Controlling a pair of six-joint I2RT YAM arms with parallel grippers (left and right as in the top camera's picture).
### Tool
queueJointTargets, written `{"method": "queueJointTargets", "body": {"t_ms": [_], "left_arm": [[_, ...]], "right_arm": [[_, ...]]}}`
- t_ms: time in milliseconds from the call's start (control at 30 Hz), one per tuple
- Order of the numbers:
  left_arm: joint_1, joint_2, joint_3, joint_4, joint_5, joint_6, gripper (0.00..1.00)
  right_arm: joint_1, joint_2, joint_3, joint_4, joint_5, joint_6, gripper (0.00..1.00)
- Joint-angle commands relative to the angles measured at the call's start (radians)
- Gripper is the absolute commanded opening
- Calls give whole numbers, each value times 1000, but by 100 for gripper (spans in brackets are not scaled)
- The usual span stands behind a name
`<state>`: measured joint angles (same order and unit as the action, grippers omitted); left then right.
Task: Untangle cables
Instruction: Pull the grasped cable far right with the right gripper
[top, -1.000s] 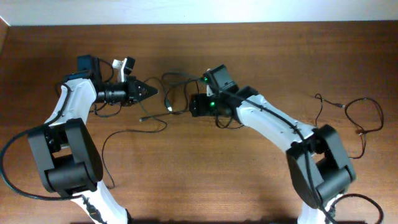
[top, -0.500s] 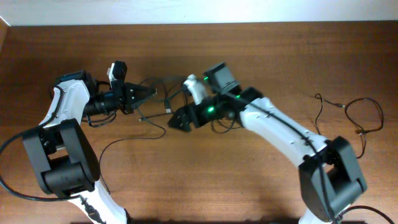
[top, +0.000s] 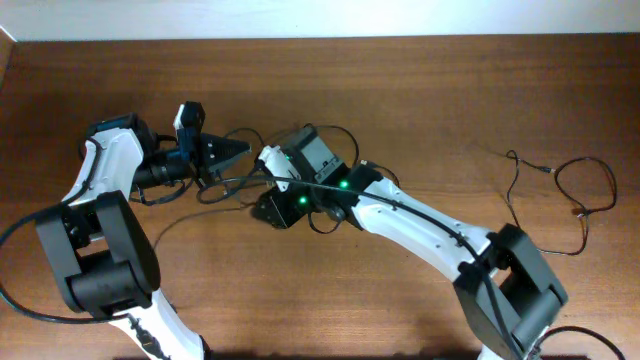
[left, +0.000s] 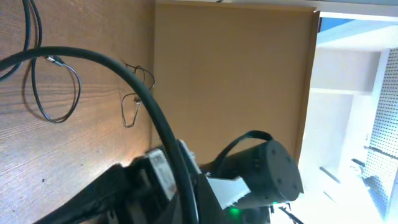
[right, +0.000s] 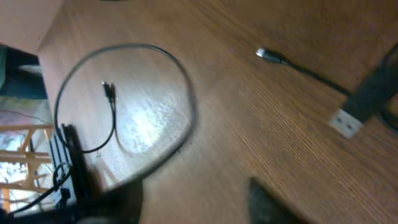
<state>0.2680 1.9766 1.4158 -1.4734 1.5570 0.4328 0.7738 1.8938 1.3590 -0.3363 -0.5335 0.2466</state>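
cables (right: 190, 109) looped under spread right gripper (right: 196, 199), near pressed-together left gripper (top: 240, 150)

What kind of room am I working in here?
Probably a robotics lab or workshop: a wooden tabletop, what looks like a perforated panel beyond its edge, and thin loose cables laid out.

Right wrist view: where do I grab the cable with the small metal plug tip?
Grip the cable just behind its plug, coming straight down from above. That stretch lies straight and flat on the table, apart from the loop.
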Motion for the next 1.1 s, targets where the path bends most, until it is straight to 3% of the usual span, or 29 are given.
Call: {"method": "queueJointTargets", "body": {"t_ms": [0, 33, 67, 200, 267, 367, 467, 633, 667, 733, 800, 833, 967, 1067], "left_arm": [[6, -16, 6, -16, 11, -2, 0], [6, -16, 6, -33, 11, -2, 0], [6, -16, 6, -42, 14, -2, 0], [6, -16, 6, -62, 17, -2, 0], [6, -16, 6, -62, 17, -2, 0], [6, -16, 6, -62, 17, -2, 0], [6, -16, 6, -61, 17, -2, 0], [6, -16, 6, -61, 17, -2, 0], [6, -16, 6, -60, 17, -2, 3], [6, -16, 6, 2, 13, -2, 18], [6, -16, 6, 125, -27, -2, 61], [8, -16, 6, 203, -85, -2, 75], [21, -16, 6, 299, -184, 7, 82], [21, -16, 6, 275, -227, 203, 82]], "right_arm": [[-2, -35, 3, -3, -46, -5, 77], [-2, -35, 3, 13, -46, -16, 91], [0, -35, 3, 19, -50, -34, 96], [20, -35, 3, 32, -229, -239, 98], [26, -35, 3, 78, -439, -346, 98], [26, -35, 3, 134, -445, -344, 93], [25, -35, 3, 132, -364, -332, 73], [26, -35, 3, 143, -207, -237, 13], [24, -35, 3, 142, -187, -217, 4], [21, -35, 3, 132, -126, -133, 4], [12, -42, 5, 85, -76, -107, 4], [6, -55, 10, 23, -15, -107, 4], [-30, -174, 40, -182, 101, -111, 4], [-77, -304, 49, -257, 171, -106, 4]]}}
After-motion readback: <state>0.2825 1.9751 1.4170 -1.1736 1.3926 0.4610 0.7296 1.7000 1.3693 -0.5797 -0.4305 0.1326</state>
